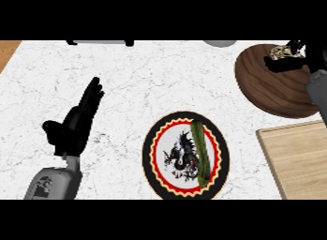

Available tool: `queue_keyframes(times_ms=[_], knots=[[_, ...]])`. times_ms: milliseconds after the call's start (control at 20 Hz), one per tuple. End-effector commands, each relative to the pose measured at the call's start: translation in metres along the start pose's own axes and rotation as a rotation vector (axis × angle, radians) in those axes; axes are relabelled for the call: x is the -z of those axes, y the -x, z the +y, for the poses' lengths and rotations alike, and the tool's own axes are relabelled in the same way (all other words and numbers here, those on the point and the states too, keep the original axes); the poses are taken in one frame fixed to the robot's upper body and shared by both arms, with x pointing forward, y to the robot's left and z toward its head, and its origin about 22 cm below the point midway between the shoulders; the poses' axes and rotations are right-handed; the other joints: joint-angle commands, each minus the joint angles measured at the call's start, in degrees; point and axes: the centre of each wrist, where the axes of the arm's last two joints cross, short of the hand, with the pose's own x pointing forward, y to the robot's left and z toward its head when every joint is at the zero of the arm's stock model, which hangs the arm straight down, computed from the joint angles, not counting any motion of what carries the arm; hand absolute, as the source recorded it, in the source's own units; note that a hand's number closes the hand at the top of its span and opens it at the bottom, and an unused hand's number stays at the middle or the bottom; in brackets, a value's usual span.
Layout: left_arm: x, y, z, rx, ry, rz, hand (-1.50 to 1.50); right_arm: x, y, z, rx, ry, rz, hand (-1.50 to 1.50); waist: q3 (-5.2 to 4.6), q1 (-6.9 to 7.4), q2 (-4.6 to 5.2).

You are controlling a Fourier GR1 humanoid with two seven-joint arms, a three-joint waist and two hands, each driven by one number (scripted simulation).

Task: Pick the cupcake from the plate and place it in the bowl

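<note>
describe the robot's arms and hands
Two smooth grey forearms: the left forearm is rounded with a small dark mark, the right forearm plain. Each ends in a black hand: left hand, right hand. No cables show.

The left hand [76, 123] and right hand [316, 52] are black. Smooth grey shells clad the left forearm [55, 183], dark-marked, and right forearm [325, 96].

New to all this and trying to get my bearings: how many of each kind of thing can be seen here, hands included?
Plate: 1
Bowl: 1
Cupcake: 1, in the right hand
Green vegetable: 1, on the plate
Wooden board: 1
Hands: 2, the left hand and the right hand
Cut-off things at the far edge: 2, a grey one and a pale one
Total: 9
</note>
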Motion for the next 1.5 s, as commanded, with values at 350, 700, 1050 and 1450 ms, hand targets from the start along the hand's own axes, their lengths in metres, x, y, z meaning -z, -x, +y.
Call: queue_keyframes(times_ms=[350,700,1050,1450], knots=[[-0.015,0.008,0.004,-0.002,-0.008,0.003,0.0,-0.011,0.052,0.021,0.26,-0.225,-0.005,-1.5,0.01,-0.14,-0.26],[-0.011,0.006,-0.006,0.011,-0.002,-0.011,0.0,-0.008,0.066,0.009,0.47,-0.003,-0.102,-1.5,0.08,0.21,0.05],[0.002,0.009,0.0,0.013,-0.024,0.018,0.0,0.001,0.081,-0.024,0.642,0.034,-0.022,-1.5,-0.04,-1.42,-0.55],[0.005,-0.005,-0.002,0.003,-0.038,0.008,0.0,-0.01,0.13,-0.064,0.803,-0.012,-0.022,-1.5,-0.03,-1.79,-0.69]])
